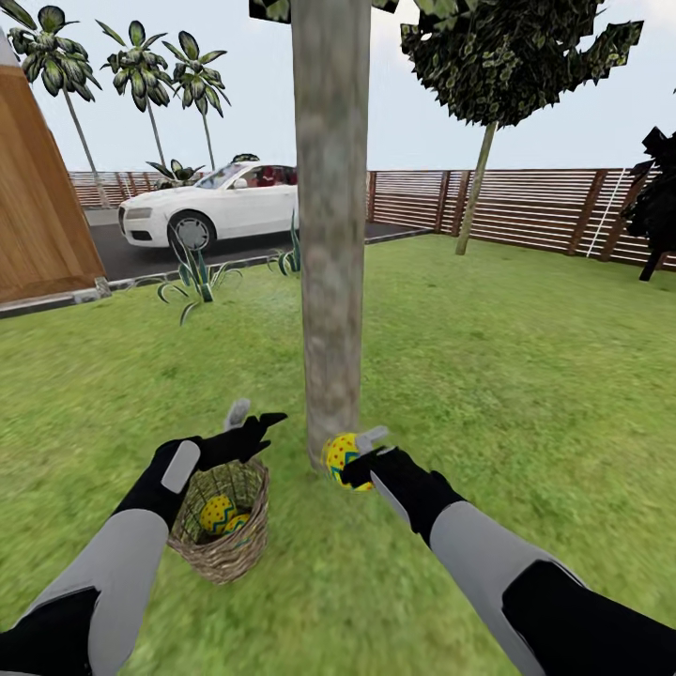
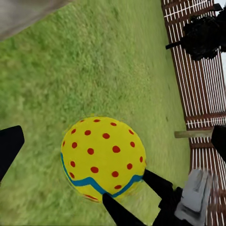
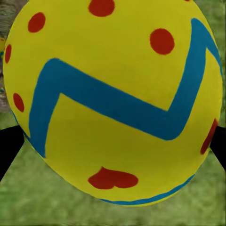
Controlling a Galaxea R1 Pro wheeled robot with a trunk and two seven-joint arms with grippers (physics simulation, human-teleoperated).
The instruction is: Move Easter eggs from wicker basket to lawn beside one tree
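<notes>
The right end effector (image 1: 361, 457) pinches one Easter egg (image 1: 340, 456) between its fingers, just beside the foot of the tree (image 1: 330, 235), low over the lawn (image 1: 526, 376). The wicker basket (image 1: 225, 540) stands on the grass near the tree, on its left side, and two eggs (image 1: 222, 514) lie inside it. The left end effector (image 1: 252, 421) hovers above the basket rim with fingers spread, holding nothing.

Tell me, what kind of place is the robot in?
It looks like a garden beside a driveway. There is a wide green lawn, a thick tree standing in it, a slatted wooden fence at the far edge, and a white car parked on dark asphalt behind.
</notes>
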